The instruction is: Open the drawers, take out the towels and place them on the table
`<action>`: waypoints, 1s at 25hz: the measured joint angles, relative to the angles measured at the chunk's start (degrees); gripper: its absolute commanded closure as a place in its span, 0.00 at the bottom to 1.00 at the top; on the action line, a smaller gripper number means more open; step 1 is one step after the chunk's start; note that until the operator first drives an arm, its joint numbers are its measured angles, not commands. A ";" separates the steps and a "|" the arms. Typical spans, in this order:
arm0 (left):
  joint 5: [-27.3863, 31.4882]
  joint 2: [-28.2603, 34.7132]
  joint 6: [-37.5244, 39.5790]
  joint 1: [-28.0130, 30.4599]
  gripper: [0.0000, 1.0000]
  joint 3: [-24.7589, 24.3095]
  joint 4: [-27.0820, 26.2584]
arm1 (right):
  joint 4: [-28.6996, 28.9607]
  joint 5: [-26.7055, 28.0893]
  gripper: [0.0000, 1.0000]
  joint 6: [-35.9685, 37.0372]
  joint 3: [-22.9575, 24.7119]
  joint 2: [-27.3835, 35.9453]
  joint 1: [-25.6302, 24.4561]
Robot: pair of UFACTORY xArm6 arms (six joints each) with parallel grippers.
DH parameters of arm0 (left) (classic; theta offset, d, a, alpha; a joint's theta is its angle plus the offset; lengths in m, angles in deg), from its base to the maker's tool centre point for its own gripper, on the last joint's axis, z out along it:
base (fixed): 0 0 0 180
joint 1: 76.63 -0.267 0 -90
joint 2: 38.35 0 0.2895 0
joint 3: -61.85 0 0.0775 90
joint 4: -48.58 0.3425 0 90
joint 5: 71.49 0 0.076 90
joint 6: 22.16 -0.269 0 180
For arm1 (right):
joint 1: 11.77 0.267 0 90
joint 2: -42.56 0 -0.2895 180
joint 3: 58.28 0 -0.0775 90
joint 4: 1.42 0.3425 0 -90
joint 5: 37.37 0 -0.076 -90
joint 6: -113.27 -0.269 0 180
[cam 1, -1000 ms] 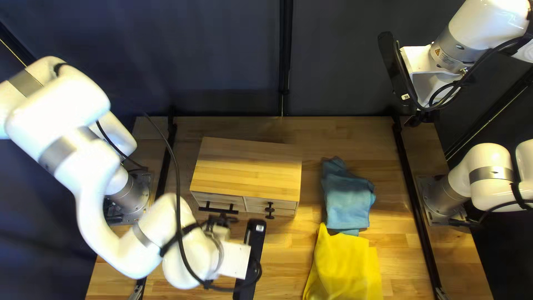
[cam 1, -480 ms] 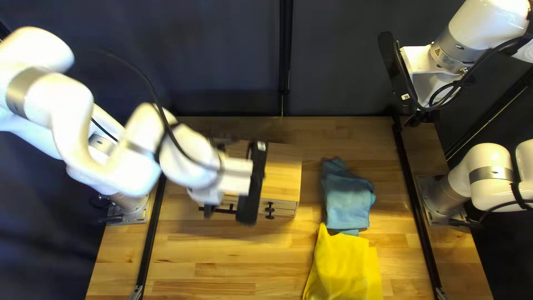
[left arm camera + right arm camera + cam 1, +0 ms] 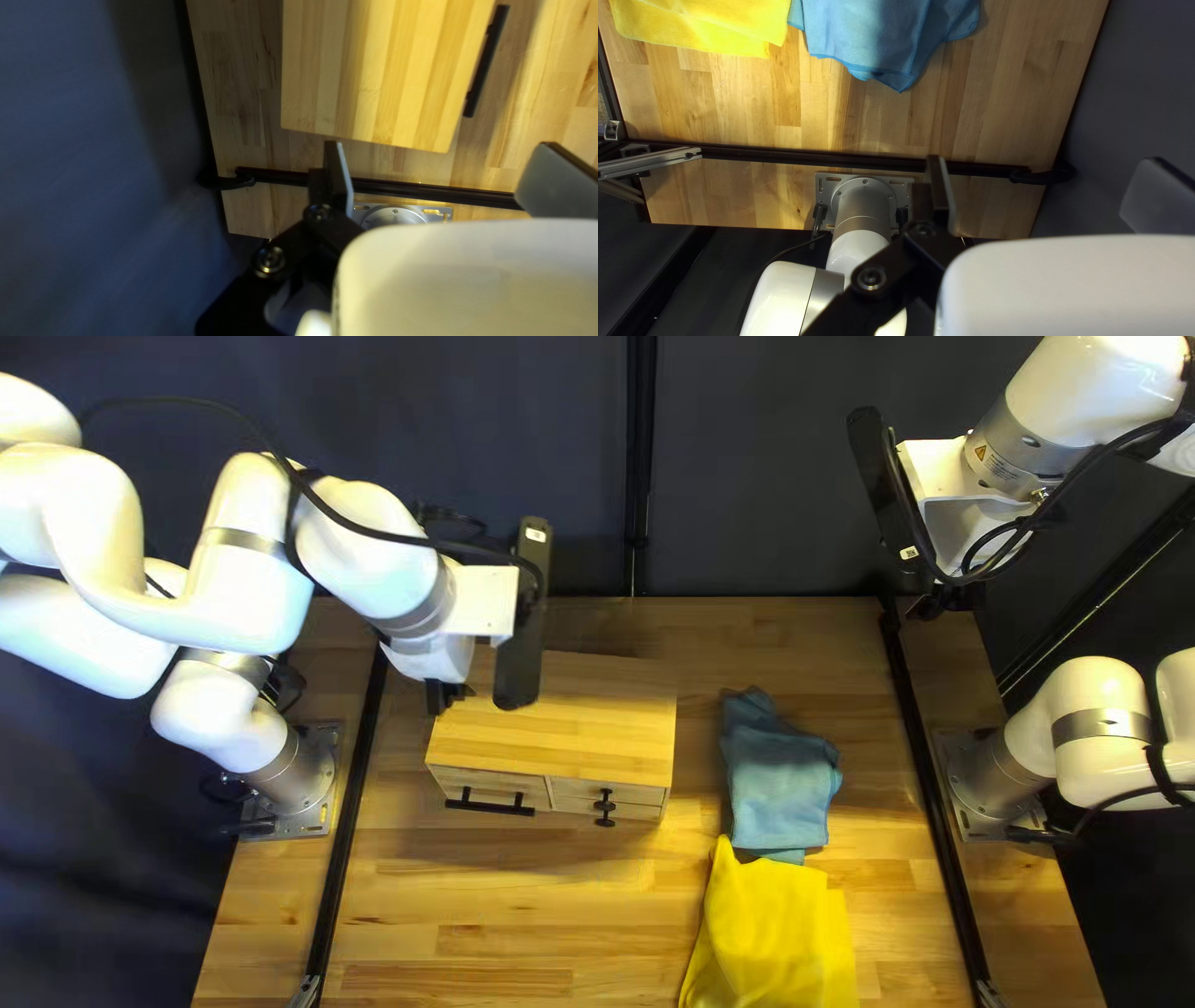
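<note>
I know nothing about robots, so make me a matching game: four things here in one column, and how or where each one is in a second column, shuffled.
Things:
1. yellow towel
2. blue towel
3. wooden drawer box
4. left claw

States:
A. fully closed
B. open, holding nothing
C. spread at the near edge of the table
D. bunched, just on the far side of the yellow one

Pairs: 1-C, 2-D, 3-A, 4-B
</note>
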 measured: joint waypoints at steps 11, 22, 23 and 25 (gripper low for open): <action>-0.40 7.44 -0.20 -3.58 0.00 -7.09 -2.00 | 0.00 0.00 0.00 0.00 0.00 0.00 0.00; -0.39 7.44 -0.20 -3.58 0.00 -7.09 -2.01 | 0.00 0.00 0.00 0.00 0.00 0.00 0.00; -0.39 7.44 -0.20 -3.58 0.00 -7.09 -2.01 | 0.00 0.00 0.00 0.00 0.00 0.00 0.00; -0.39 7.44 -0.20 -3.58 0.00 -7.09 -2.01 | 0.00 0.00 0.00 0.00 0.00 0.00 0.00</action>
